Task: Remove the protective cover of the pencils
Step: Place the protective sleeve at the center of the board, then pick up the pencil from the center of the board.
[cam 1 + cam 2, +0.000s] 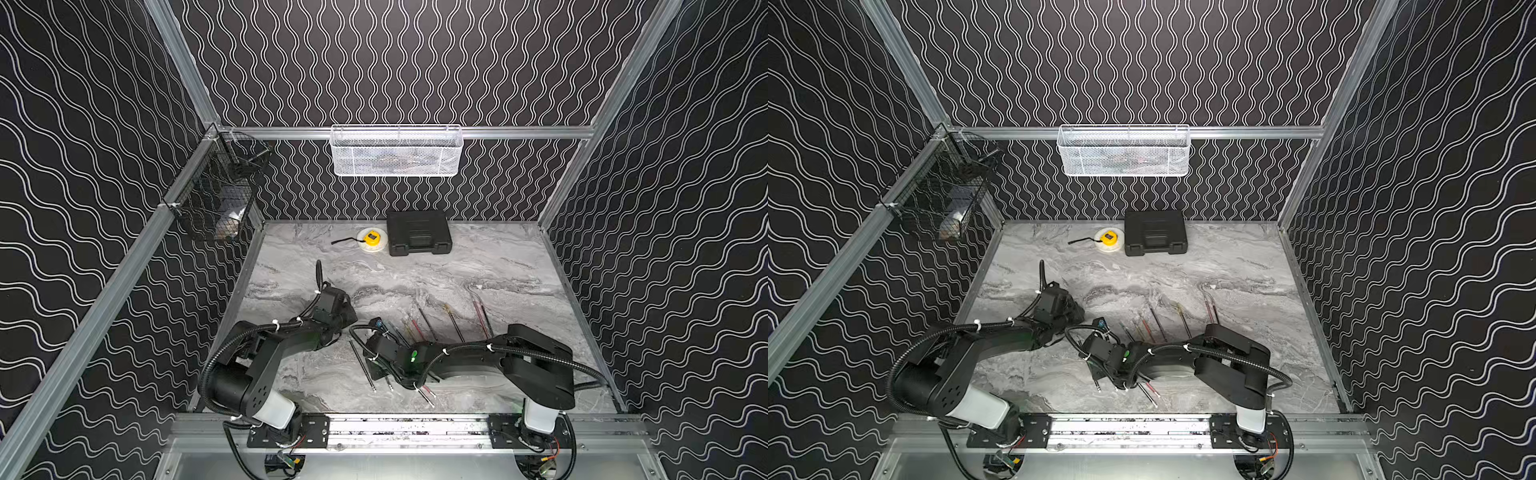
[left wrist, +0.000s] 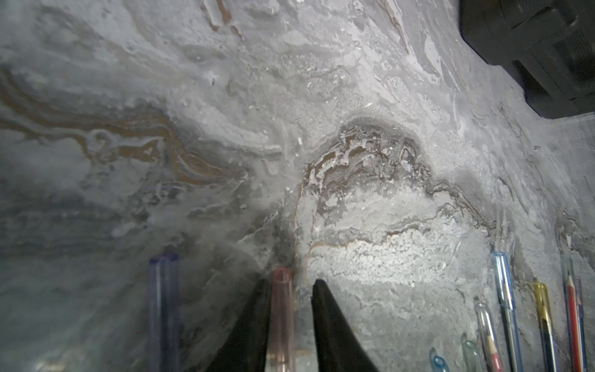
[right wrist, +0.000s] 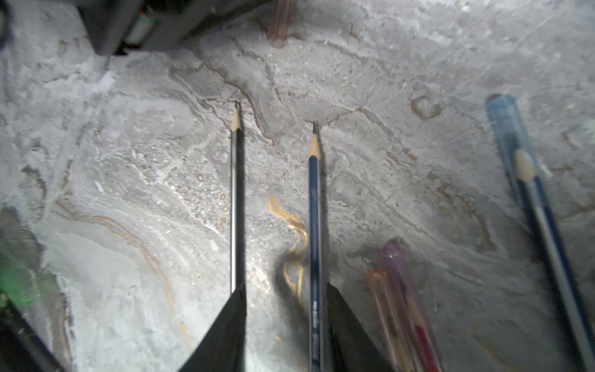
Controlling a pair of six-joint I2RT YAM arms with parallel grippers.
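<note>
Top views: grey marbled table (image 1: 415,274), black case (image 1: 419,232) by the back wall, pencils (image 1: 455,324) in a loose row nearer the front. Left wrist: left gripper (image 2: 291,282) slightly parted, pinkish protective cover (image 2: 282,309) lying between the jaws, gap on one side, not pinched. Right wrist: right gripper (image 3: 286,288) parted wider, bare blue pencil (image 3: 315,225) between the jaws beside one finger, ungripped; bare black pencil (image 3: 237,209) at the other finger.

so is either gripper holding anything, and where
Nothing held: left gripper open around the pink cap; right gripper open around the blue pencil.
</note>
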